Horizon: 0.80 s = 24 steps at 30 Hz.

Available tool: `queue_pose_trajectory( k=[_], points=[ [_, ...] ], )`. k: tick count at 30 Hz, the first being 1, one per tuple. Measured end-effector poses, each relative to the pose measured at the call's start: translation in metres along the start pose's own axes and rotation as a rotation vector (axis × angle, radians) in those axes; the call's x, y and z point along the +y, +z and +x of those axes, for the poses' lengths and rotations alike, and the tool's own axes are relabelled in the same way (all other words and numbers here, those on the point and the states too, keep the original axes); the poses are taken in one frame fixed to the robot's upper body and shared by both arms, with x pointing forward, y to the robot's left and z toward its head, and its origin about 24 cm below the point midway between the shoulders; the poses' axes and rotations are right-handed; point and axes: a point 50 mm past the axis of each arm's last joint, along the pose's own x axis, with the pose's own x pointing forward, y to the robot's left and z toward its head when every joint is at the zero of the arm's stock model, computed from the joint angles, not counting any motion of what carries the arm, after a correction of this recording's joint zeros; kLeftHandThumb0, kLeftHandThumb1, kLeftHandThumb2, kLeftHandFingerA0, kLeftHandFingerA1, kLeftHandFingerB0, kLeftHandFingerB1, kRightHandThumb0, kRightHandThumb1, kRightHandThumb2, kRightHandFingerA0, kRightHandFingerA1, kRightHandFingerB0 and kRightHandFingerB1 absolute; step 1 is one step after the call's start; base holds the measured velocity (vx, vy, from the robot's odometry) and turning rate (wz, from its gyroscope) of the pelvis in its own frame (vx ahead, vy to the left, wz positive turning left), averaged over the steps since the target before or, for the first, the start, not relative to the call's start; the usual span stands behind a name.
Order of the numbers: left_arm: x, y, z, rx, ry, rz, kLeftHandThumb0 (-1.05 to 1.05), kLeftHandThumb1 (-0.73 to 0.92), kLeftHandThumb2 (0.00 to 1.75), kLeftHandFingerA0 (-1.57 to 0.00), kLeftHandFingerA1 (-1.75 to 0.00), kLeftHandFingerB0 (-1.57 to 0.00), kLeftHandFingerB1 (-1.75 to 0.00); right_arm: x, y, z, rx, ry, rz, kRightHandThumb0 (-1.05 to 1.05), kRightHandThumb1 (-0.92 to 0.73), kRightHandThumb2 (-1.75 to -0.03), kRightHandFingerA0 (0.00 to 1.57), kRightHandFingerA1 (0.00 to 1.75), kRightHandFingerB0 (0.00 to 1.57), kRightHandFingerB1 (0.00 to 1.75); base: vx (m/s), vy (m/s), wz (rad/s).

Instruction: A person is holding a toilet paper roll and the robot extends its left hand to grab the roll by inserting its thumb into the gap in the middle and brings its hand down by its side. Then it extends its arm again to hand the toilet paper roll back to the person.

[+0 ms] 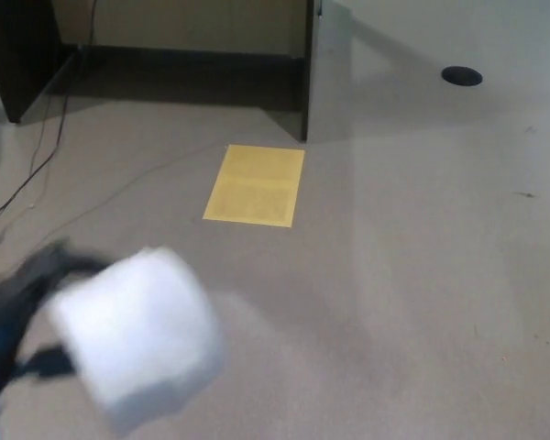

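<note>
Toilet paper roll (139, 335), blurred white, sits low at the left of the head view, above the grey carpet (412, 302) near its near-left corner. The left hand (18, 316), a dark smear, presses against the roll's left side with its black fingers clenched on the roll. The right hand does not show. A yellow sheet (255, 185) lies flat on the carpet toward the far edge, well apart from the roll, before a dark desk panel (304, 69)
</note>
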Motion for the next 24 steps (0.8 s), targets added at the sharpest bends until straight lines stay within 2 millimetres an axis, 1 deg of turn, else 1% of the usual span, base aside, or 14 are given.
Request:
queue_pose_trajectory(
  k=[1,3,4,6,9,11,12,13,14,16,17,20,23,24],
  points=[
    [-0.004,0.016,0.016,-0.071,-0.018,-0.001,0.04,0.70,0.78,-0.86,-1.48,-0.78,-1.22,0.000,0.000,0.000,0.000,0.000,0.000,-0.33,-0.64,-0.59,0.72,0.58,0.59,0.42,0.00,0.000,0.00],
    [-0.011,0.043,0.039,-0.175,-0.041,-0.008,0.04,0.69,0.79,-0.88,-1.51,-0.78,-1.24,0.000,0.000,0.000,0.000,0.000,0.000,-0.33,-0.64,-0.59,0.73,0.58,0.59,0.43,0.00,0.000,0.00],
    [-0.014,0.054,0.048,-0.215,-0.053,-0.009,-0.03,0.72,0.78,-0.82,-1.55,-0.72,-1.31,0.000,0.000,0.000,0.000,0.000,0.000,-0.33,-0.64,-0.59,0.73,0.58,0.59,0.43,0.00,0.000,0.00],
    [-0.020,0.076,0.063,-0.287,-0.076,-0.006,-0.10,0.74,0.79,-0.79,-1.58,-0.67,-1.39,0.000,0.000,0.000,-0.001,-0.001,0.000,-0.34,-0.64,-0.60,0.74,0.58,0.58,0.43,0.00,0.000,0.00],
    [-0.028,0.105,0.082,-0.369,-0.110,0.006,-0.13,0.76,0.79,-0.83,-1.62,-0.67,-1.42,-0.002,0.002,0.001,-0.004,-0.004,-0.001,-0.34,-0.64,-0.59,0.77,0.64,0.60,0.44,0.00,0.000,0.00],
    [-0.033,0.119,0.088,-0.405,-0.123,0.005,-0.11,0.73,0.81,-0.80,-1.61,-0.67,-1.43,-0.003,0.003,0.002,-0.007,-0.006,-0.002,-0.35,-0.64,-0.60,0.76,0.63,0.60,0.44,0.00,0.000,0.00],
    [-0.036,0.127,0.091,-0.422,-0.134,0.004,-0.11,0.69,0.87,-0.86,-1.60,-0.73,-1.38,-0.003,0.004,0.002,-0.009,-0.007,-0.002,-0.35,-0.65,-0.59,0.78,0.64,0.59,0.43,0.00,0.000,0.00],
    [-0.038,0.133,0.094,-0.435,-0.140,0.004,-0.11,0.69,0.87,-0.86,-1.60,-0.73,-1.38,-0.003,0.004,0.002,-0.010,-0.007,-0.003,-0.35,-0.65,-0.59,0.78,0.64,0.59,0.43,0.00,0.000,0.00],
    [-0.040,0.141,0.096,-0.451,-0.146,0.002,-0.13,0.74,0.80,-0.78,-1.63,-0.66,-1.40,-0.004,0.005,0.002,-0.012,-0.008,-0.004,-0.33,-0.65,-0.59,0.78,0.65,0.59,0.44,0.00,0.000,0.00],
    [-0.044,0.156,0.101,-0.484,-0.161,-0.002,-0.16,0.75,0.77,-0.73,-1.64,-0.63,-1.43,-0.005,0.007,0.003,-0.017,-0.012,-0.005,-0.34,-0.65,-0.59,0.79,0.65,0.59,0.44,0.00,0.000,0.00],
    [-0.046,0.161,0.103,-0.495,-0.165,-0.003,-0.15,0.76,0.75,-0.78,-1.59,-0.63,-1.43,-0.006,0.007,0.003,-0.018,-0.012,-0.005,-0.34,-0.65,-0.59,0.79,0.66,0.59,0.44,0.00,0.000,0.00],
    [-0.056,0.185,0.107,-0.545,-0.195,-0.003,-0.13,0.73,0.75,-0.81,-1.60,-0.67,-1.40,-0.006,0.008,0.004,-0.020,-0.011,-0.008,-0.35,-0.65,-0.60,0.77,0.63,0.58,0.44,0.00,0.000,0.00],
    [-0.067,0.206,0.109,-0.581,-0.226,-0.020,-0.13,0.77,0.72,-0.80,-1.61,-0.64,-1.41,-0.005,0.008,0.004,-0.021,-0.008,-0.012,-0.34,-0.65,-0.60,0.76,0.59,0.58,0.44,0.00,0.000,0.00],
    [-0.071,0.211,0.109,-0.588,-0.234,-0.025,-0.15,0.76,0.71,-0.79,-1.60,-0.66,-1.40,-0.005,0.008,0.004,-0.021,-0.006,-0.013,-0.33,-0.64,-0.59,0.79,0.65,0.59,0.44,0.00,0.000,0.00]
  ],
)
